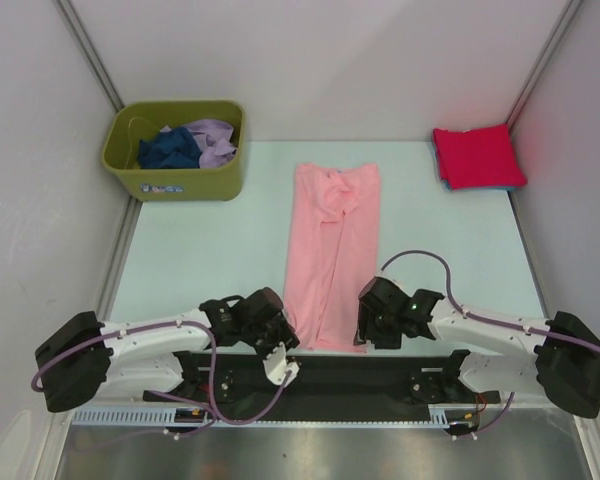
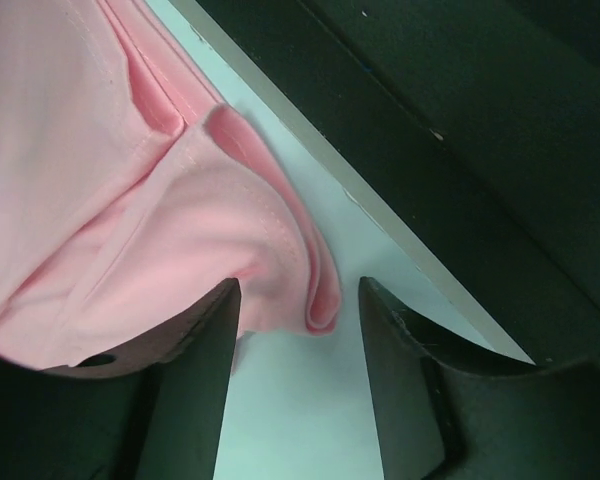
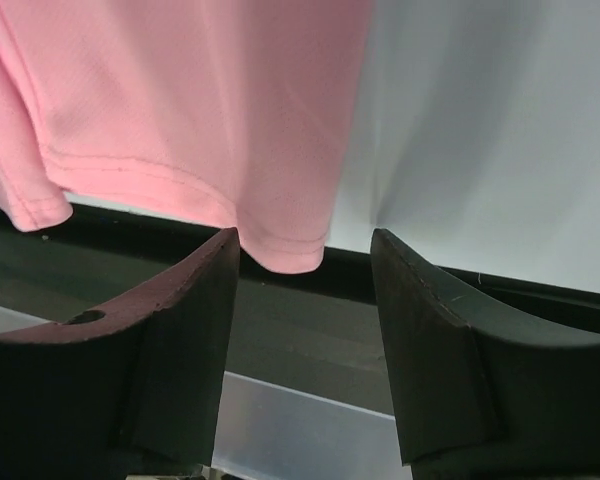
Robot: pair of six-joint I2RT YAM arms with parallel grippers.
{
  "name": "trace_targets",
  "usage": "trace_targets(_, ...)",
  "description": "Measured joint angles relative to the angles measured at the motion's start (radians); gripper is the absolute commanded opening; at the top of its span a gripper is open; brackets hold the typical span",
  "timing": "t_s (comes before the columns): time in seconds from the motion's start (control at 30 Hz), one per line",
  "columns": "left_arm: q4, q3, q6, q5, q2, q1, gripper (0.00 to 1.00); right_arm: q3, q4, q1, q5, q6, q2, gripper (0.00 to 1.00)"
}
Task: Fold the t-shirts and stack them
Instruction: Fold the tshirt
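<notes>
A large light pink t-shirt [image 1: 330,250] lies mid-table, folded lengthwise into a long strip, its hem at the near edge. My left gripper [image 1: 288,338] is at the hem's left corner and my right gripper [image 1: 362,332] at its right corner. In the left wrist view the left gripper [image 2: 298,300] is open, a folded pink corner [image 2: 315,290] just beyond its fingertips. In the right wrist view the right gripper [image 3: 305,250] is open too, and the hem corner [image 3: 285,255] droops over the table edge between its tips. A red t-shirt [image 1: 477,155] lies folded on a light blue one [image 1: 500,187].
An olive-green bin [image 1: 175,180] stands at the back left with a navy shirt [image 1: 168,150] and a lavender shirt [image 1: 215,140] inside. Grey walls close in both sides. A black strip [image 1: 380,365] runs along the table's near edge under the arms.
</notes>
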Motion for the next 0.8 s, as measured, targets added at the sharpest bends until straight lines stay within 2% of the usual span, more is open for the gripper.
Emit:
trace_targets(0.1,0.048,-0.002,-0.021,-0.009,0.026,-0.012,0.44,-0.031,0.046,0.004,-0.002,0.027,0.012,0.58)
trace_targets(0.13,0.058,-0.002,-0.027,-0.012,0.034,-0.014,0.42,-0.030,0.061,0.001,-0.008,0.033,0.022,0.47)
trace_targets(0.2,0.075,-0.003,-0.043,-0.022,0.045,-0.016,0.26,-0.029,0.114,-0.002,-0.015,0.035,0.053,0.29)
trace_targets(0.23,0.077,-0.003,-0.051,-0.025,0.049,-0.017,0.03,-0.029,0.137,-0.006,-0.023,0.040,0.071,0.09)
trace_targets(0.27,0.077,-0.005,-0.063,-0.026,0.053,-0.017,0.00,-0.028,0.158,-0.008,-0.037,0.038,0.086,0.00)
trace_targets(0.4,0.075,0.002,-0.136,-0.034,0.058,-0.018,0.00,-0.027,0.162,-0.031,-0.045,0.050,0.092,0.00)
trace_targets(0.5,0.021,0.074,-0.224,-0.042,0.077,-0.005,0.00,0.000,0.093,-0.100,-0.045,0.033,0.051,0.00)
trace_targets(0.67,-0.104,0.364,-0.320,-0.005,0.208,0.133,0.00,0.182,0.024,-0.350,-0.063,-0.079,0.043,0.00)
trace_targets(0.8,-0.143,0.607,-0.355,0.003,0.388,0.266,0.00,0.362,0.043,-0.512,-0.123,-0.200,0.198,0.00)
